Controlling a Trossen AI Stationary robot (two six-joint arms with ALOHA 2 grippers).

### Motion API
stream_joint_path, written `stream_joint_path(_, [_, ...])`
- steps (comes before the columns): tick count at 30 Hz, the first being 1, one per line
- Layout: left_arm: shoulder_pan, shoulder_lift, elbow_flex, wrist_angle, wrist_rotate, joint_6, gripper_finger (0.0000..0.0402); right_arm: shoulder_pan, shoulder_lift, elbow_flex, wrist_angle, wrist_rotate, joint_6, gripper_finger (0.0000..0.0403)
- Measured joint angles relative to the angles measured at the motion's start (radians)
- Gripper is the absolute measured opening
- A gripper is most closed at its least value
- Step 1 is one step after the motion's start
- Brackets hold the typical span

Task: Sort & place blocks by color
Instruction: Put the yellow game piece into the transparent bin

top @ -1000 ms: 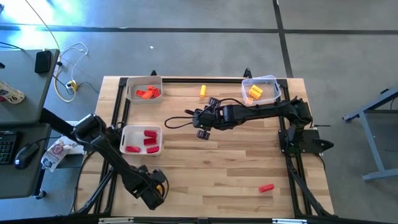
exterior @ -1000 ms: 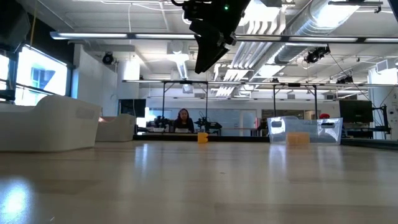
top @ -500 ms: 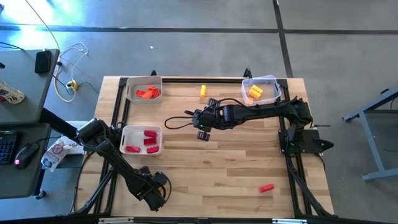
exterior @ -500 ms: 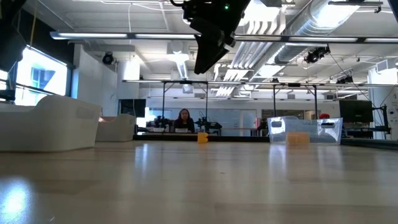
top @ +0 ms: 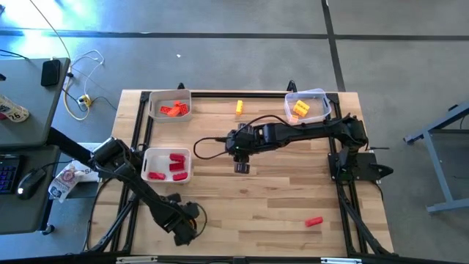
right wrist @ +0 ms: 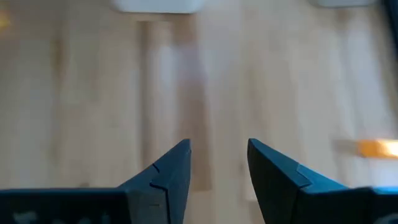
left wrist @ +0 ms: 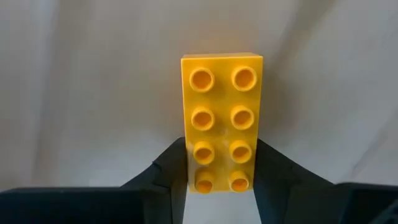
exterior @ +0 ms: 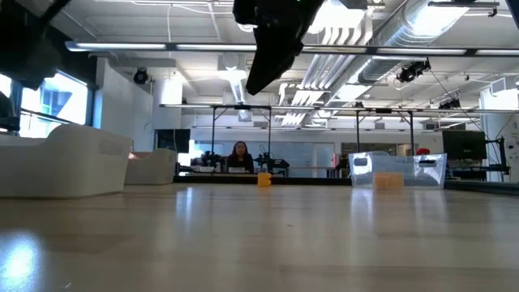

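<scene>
Overhead and table-level views sharing the table (top: 249, 191); both wrist cameras close, facing down.

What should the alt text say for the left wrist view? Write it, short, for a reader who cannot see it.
A yellow brick with eight studs in two rows fills the centre, studs facing the camera. The left gripper has its two dark fingers pressed against the sides of the brick's near end. Behind it is only a plain pale surface.
</scene>
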Motion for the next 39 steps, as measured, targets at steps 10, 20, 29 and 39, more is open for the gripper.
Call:
stream_joint_path(10, [0.13,-0.118,0.001,0.0,-0.044,0.224,0.0112,0.01,0.0,0.0,0.0,-0.178,-0.114,0.0133])
stream_joint_path(20, [0.289,-0.206,0.002,-0.013,-0.049,0.501,0.0112,0.035,0.0,0.0,-0.012,-0.187,-0.237,0.0155])
stream_joint_path(29, [0.431,-0.29,0.002,-0.028,0.005,0.725,0.0112,0.088,0.0,0.0,-0.017,-0.079,-0.372,0.0215])
stream_joint_path(39, [0.533,-0.332,0.003,-0.017,0.151,0.897,0.0112,0.111,0.0,0.0,0.026,-0.041,-0.481,0.0207])
